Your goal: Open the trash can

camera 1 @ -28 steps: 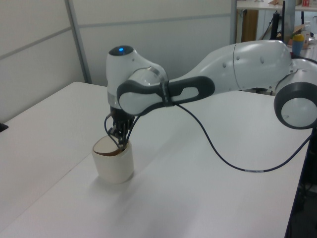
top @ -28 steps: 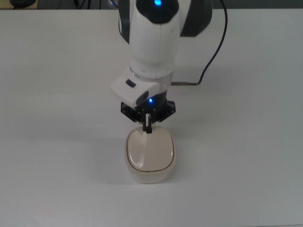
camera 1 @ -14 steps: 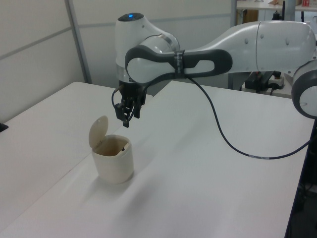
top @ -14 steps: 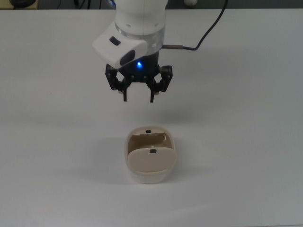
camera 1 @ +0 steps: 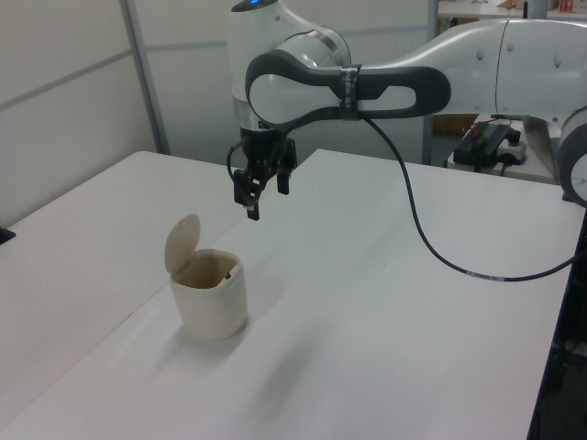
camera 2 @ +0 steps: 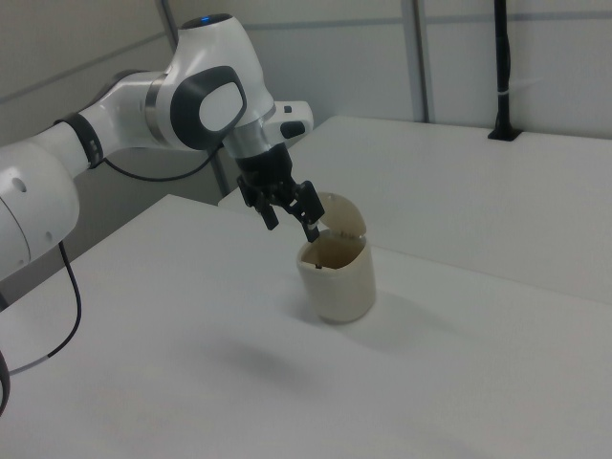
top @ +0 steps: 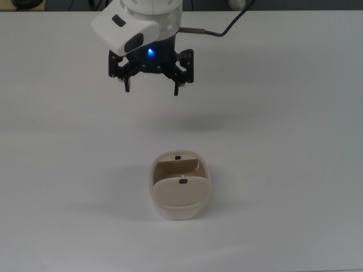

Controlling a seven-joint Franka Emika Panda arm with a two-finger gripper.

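Gripper (top: 151, 89): fingers spread wide, nothing held, raised off table, at 12 o'clock of bin in top view
Trash can (top: 180, 212): cream, lower-centre of white table (top: 295, 158)
Lid (top: 180, 191): beige, flipped up, standing open
Interior: exposed

A second ago the gripper (top: 151, 87) sat at the rim of the trash can (top: 180, 192) with its fingers (top: 176, 89) together on the closed lid (top: 180, 191). Since then the lid has swung up to stand on its hinge, leaving the trash can open. The gripper has lifted clear and drawn back toward the arm's base, now well apart from the trash can, fingers spread wide.
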